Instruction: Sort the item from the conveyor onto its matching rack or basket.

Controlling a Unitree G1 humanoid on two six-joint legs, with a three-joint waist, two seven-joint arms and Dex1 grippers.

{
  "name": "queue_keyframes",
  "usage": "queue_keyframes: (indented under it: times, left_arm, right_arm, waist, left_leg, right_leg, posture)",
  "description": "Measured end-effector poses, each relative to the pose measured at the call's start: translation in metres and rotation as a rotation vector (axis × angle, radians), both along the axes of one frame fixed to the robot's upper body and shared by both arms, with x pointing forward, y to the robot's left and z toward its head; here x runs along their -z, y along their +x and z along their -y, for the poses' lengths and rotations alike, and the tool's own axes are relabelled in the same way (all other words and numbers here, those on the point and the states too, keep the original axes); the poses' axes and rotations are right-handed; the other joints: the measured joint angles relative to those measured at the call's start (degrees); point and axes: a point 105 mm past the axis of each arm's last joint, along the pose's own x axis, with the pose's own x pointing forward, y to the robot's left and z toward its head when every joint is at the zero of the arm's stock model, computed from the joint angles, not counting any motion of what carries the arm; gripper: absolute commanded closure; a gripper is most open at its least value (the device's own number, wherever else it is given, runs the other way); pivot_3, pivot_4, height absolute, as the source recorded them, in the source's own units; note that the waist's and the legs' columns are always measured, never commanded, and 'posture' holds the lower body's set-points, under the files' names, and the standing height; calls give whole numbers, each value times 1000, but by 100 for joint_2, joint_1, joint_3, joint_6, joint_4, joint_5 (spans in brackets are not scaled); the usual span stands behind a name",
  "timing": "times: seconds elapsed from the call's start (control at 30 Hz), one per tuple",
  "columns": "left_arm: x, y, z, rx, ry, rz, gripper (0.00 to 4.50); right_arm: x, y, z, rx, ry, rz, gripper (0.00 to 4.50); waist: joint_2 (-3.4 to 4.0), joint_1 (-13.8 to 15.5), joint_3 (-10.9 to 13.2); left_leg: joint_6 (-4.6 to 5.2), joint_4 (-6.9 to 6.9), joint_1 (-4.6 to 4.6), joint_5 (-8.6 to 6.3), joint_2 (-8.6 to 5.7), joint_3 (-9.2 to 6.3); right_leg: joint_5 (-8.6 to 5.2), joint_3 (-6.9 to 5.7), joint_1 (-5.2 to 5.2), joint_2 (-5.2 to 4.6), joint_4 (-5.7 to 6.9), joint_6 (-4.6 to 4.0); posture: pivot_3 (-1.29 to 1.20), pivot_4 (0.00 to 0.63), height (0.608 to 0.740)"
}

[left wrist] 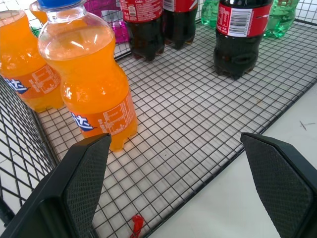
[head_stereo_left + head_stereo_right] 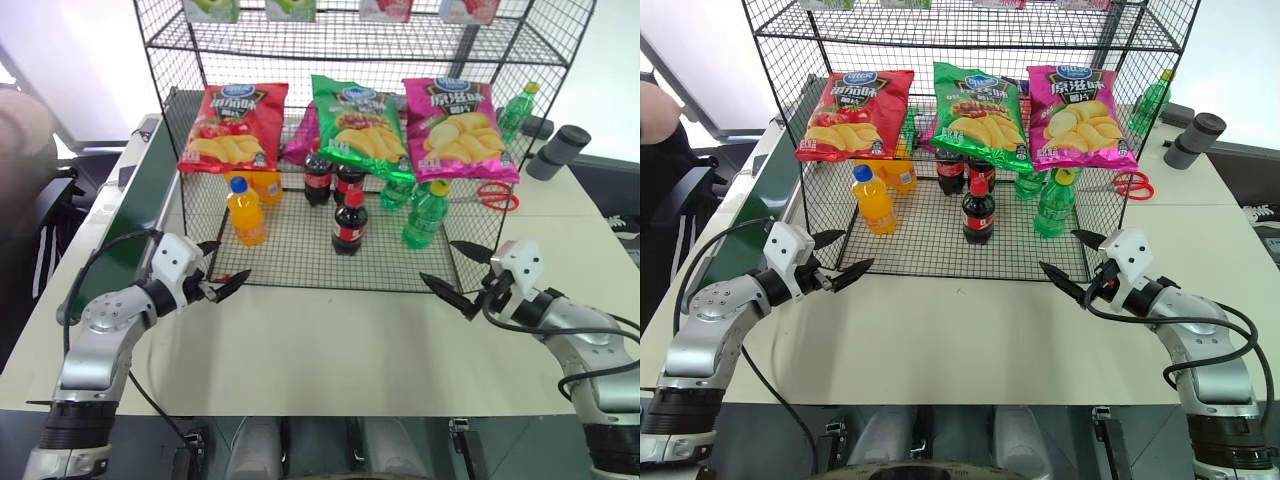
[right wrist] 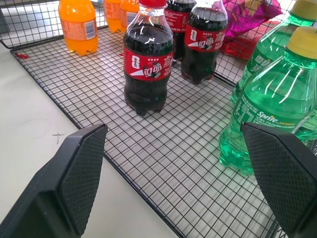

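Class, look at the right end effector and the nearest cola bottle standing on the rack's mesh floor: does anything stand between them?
Nothing visible does. The open right end effector hovers over the pale table at the black wire rack's open front; only bare mesh separates it from the small red-capped plastic cola bottle. The green plastic bottle stands off to one side.

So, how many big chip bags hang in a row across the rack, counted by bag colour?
Red bag: 1
Green bag: 1
Pink bag: 1
Total: 3
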Motion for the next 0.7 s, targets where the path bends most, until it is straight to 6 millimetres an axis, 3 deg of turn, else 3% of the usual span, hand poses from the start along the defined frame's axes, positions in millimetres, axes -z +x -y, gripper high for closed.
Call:
queue_keyframes:
  times: [0.7]
  left_arm:
    - [8,-7,-1,-6,3,-24,0]
  right_arm:
    - [11,-3,-4,1,8,-29,30]
  waist:
    - [0,-2,0]
  left_leg:
    - [0,1,1,0,0,-1]
  right_leg:
    - [0,0,0,-4,3,0]
  posture:
    - [0,150,740]
